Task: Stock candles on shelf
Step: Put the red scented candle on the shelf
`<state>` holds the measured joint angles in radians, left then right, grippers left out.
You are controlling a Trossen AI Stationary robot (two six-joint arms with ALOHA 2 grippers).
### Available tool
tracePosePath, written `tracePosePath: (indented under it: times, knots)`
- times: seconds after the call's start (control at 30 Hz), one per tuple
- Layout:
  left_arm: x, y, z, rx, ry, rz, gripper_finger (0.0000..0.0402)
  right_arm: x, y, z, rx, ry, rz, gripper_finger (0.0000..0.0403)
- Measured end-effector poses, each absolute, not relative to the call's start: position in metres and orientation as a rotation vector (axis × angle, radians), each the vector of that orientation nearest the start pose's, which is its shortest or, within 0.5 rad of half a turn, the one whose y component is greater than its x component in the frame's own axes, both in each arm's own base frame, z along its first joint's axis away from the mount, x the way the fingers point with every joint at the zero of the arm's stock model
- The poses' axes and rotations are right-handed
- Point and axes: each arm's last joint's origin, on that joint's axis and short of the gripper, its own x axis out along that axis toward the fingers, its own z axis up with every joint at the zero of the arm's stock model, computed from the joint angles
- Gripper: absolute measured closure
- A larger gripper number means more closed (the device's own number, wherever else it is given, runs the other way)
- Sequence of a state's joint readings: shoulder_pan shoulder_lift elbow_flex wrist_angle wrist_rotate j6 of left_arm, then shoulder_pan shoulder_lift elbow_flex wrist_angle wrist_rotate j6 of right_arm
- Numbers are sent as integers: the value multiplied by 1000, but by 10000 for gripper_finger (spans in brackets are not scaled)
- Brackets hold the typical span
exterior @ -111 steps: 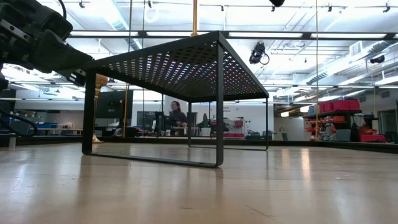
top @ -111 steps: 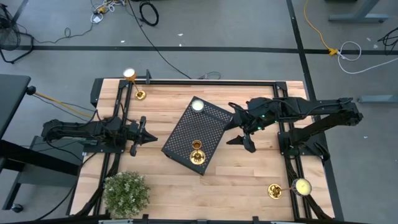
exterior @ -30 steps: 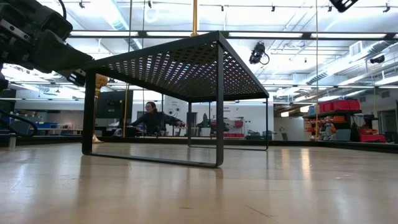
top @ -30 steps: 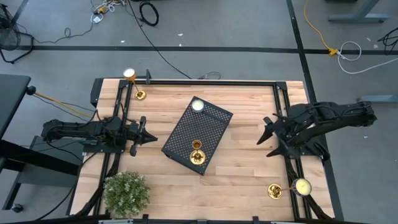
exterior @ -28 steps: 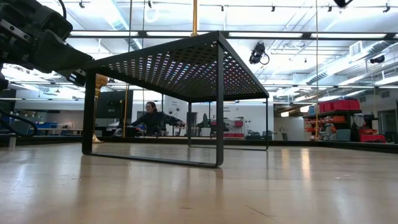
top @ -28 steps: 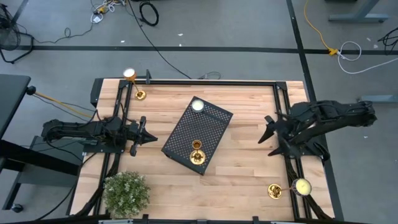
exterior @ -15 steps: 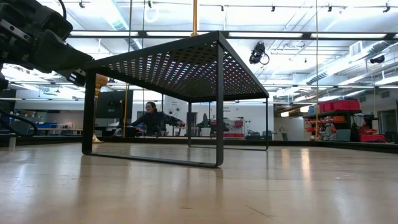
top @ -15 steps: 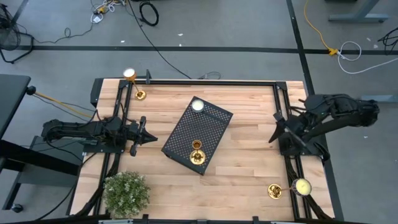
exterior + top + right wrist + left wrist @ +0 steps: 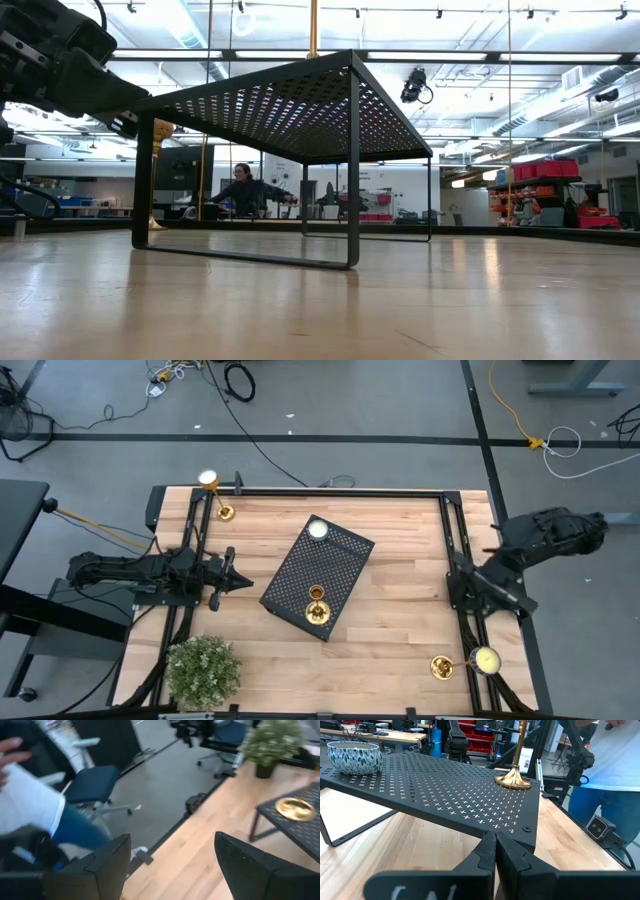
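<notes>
Each slim gold candlestick has a small round polished brass base, a thin stiff metal stem and a pale cream round top, so I judge it light, top-heavy and quick to tip, with a slick stem; the safest hold looks to be low on the stem just above the base, squeezed squarely so it stays upright. In the high view, 1 candlestick (image 9: 316, 606) stands on the black rectangular perforated-metal shelf (image 9: 330, 563), toward its 6 o'clock end; the left wrist view shows its flared brass foot (image 9: 512, 780) sitting flat on the cross-punched top. A pale round object (image 9: 318, 529) sits at the shelf's 12 o'clock end; the left wrist view shows it as a patterned ceramic bowl (image 9: 354, 756). A 2nd candlestick (image 9: 216, 496) stands at the 11 o'clock corner of the pale wooden slatted table (image 9: 400, 650), and a 3rd candlestick (image 9: 460, 663) stands at its 5 o'clock corner, both well apart from the shelf. The left gripper (image 9: 231, 579) waits at 9 o'clock just beside the shelf, its fingers pressed together on nothing. The right gripper (image 9: 170, 865) sits at the table's 3 o'clock edge, spread wide and empty. A bushy green plant (image 9: 204, 671) stands at 7 o'clock.
</notes>
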<state>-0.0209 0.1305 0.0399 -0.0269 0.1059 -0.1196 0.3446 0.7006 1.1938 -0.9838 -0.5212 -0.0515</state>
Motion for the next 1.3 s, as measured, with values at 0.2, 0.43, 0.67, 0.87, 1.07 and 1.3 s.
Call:
tracePosePath:
  times: [0.2,0.43,0.67,0.87,1.07,1.3]
  knots:
    - [103,-5,164,-124,125,-120,387,76,55,397,-70,489,981,103]
    - [103,-5,164,-124,125,-120,387,81,73,395,-112,517,1056,49]
    - [103,-5,164,-124,125,-120,387,83,92,393,-167,525,1116,5]
    - [103,-5,164,-124,125,-120,387,79,103,393,-123,565,1179,10]
    - [103,-5,164,-124,125,-119,387,74,112,391,-145,579,1250,4]
    - [103,-5,164,-124,125,-120,387,66,118,391,-224,544,1266,3]
